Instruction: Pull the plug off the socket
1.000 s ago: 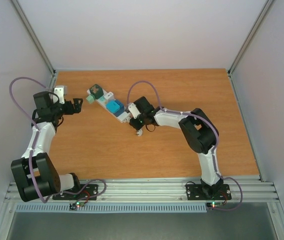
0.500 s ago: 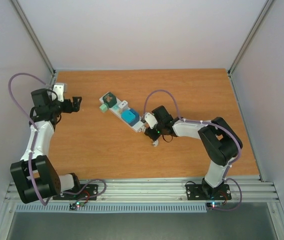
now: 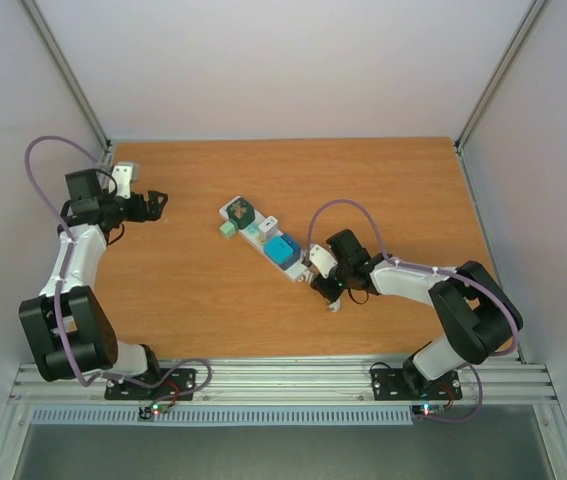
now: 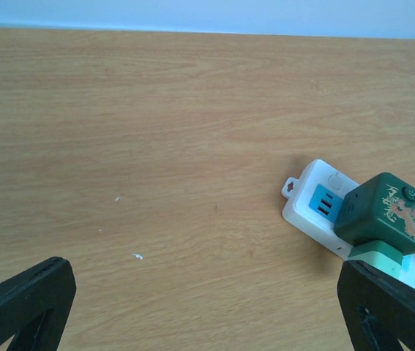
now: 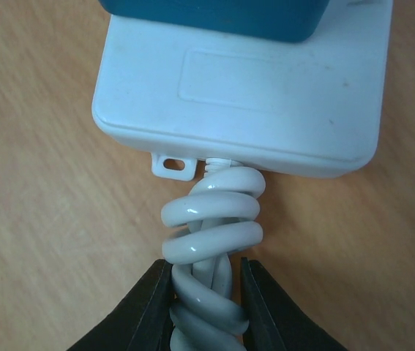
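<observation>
1. The socket [image 3: 261, 236] lies flat on the wooden table [image 3: 403, 180], near mid-table and set diagonally. Its far end points toward the left arm and its cord end toward the right arm.
2. First occupied outlet: a dark green cube plug [image 4: 386, 212] sits beside a pale green block, close to the strip's far end. The cube has a small printed figure on its top face.
3. Second occupied outlet: a blue plug [image 3: 284, 250] is seated in an outlet near the cord end. The panel colour under it is hidden.
4. At the far end of the strip there is a small blue USB panel [image 4: 323, 202], with its slots open to view.
5. The curly white cord [image 5: 211, 219] leaves the end face of the strip, just beside a small mounting tab.
6. Right gripper [image 5: 206, 285]: the black fingers are clamped on the curly white cord from both sides, a little short of the strip's end face.
7. Left gripper [image 3: 155, 203]: the jaws stand wide apart and hold nothing. It is at the table's left side, well apart from the socket.
</observation>
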Robot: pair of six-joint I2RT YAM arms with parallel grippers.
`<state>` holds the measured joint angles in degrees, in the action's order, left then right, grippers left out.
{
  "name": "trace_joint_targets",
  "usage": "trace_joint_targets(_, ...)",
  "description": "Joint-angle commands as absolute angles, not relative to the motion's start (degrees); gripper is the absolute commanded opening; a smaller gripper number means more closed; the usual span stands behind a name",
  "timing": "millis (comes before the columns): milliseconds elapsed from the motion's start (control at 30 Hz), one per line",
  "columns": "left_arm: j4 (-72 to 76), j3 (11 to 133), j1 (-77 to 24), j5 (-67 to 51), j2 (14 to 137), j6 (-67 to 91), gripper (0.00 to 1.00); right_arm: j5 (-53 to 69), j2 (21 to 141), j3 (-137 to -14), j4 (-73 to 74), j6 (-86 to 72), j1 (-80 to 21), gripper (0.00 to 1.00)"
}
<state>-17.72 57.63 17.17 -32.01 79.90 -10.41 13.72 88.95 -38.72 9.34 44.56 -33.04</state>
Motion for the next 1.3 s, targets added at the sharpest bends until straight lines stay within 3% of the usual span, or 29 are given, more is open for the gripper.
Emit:
trace_joint_targets(0, -19.1, 59.4, 16.1, -33.5, 80.6, -12.4, 1.00, 11.9, 86.7, -34.7, 18.7, 46.7, -32.8, 0.24)
trace_joint_targets(200, -20.2, 58.3, 12.1, -30.1, 80.5, -16.4, 1.00, 13.5, 82.9, -33.6, 22.7, 46.4, -32.8, 0.27)
trace_joint_targets(333, -19.8, 57.4, 9.4, -28.6, 80.4, -18.2, 1.00, 13.7, 81.2, -34.2, 26.0, 46.6, -32.8, 0.36)
trace_joint_targets(500, -19.7, 57.0, 8.4, -29.8, 80.8, -19.3, 1.00, 16.1, 78.9, -39.2, 32.4, 45.5, -32.2, 0.66)
trace_joint_targets(600, -20.1, 56.6, 8.1, -32.1, 80.6, -20.2, 1.00, 18.3, 78.7, -44.9, 36.2, 44.5, -31.4, 0.74)
trace_joint_targets(1000, -17.6, 54.1, 1.9, -33.9, 81.8, -22.2, 0.99, 25.2, 86.4, -71.5, 42.2, 38.3, -30.1, 0.83)
trace_joint_targets(1267, -15.9, 62.1, -3.3, -40.4, 90.9, -18.7, 0.97, 30.3, 97.6, -83.1, 38.1, 30.2, -29.3, 0.84)
